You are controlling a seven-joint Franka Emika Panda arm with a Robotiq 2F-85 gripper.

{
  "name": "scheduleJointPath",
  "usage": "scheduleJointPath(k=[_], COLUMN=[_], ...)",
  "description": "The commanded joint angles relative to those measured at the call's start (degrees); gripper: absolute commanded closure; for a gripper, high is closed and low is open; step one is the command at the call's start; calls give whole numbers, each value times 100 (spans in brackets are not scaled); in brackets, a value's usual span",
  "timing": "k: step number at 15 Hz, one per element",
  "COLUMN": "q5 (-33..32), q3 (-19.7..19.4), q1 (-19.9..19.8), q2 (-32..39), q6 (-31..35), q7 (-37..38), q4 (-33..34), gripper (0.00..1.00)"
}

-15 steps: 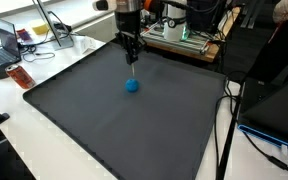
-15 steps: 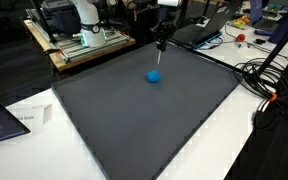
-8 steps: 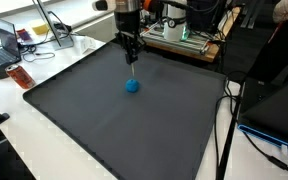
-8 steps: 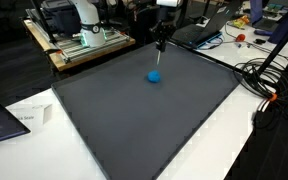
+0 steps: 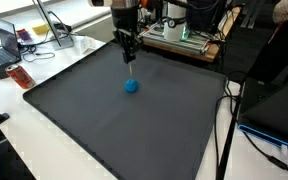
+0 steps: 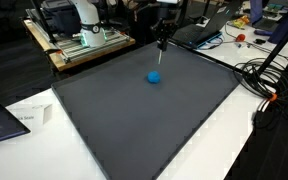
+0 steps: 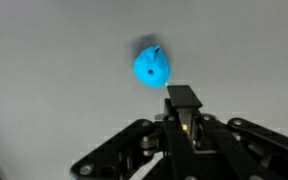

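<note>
Here, at the far left of an exterior view, an open laptop (image 5: 2,42) stands on the white table (image 5: 14,140), and near it a small orange-red object (image 5: 21,77) lies just beside the corner of a large dark grey mat (image 5: 104,130). The mat covers most of the table. Toward its far edge, a little left of the middle, the gripper (image 5: 130,60) hangs with its tip pointing down, and its two fingers are nearly closed. A small blue ball (image 5: 132,86) lies on the mat right under it, apart from the fingertips. Between them a thin pale stick shows, and the fingers hold it. To the right, black cables (image 5: 230,92) run down past the mat's edge.

In the opposite exterior view, a sheet of paper (image 6: 29,117) lies at the left; then come the mat (image 6: 134,130), the blue ball (image 6: 154,76) and, just above and right of it, the gripper (image 6: 160,46). A bundle of cables (image 6: 266,82) lies at the right.

In the wrist view, the blue ball (image 7: 152,67) rests on the grey mat (image 7: 44,60), left of and beyond the nearly closed fingertips of the gripper (image 7: 183,100), not touching them.
</note>
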Motion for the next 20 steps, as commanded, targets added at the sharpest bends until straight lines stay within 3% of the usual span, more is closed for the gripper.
scheduleJointPath(k=[1, 8, 20], q5=[-162, 292, 1649], q3=[-68, -203, -208], q1=[7, -225, -852], q2=[186, 714, 1599], q6=[-287, -577, -1047], q7=[344, 135, -597], q4=[424, 1093, 1878], gripper=[97, 97, 97])
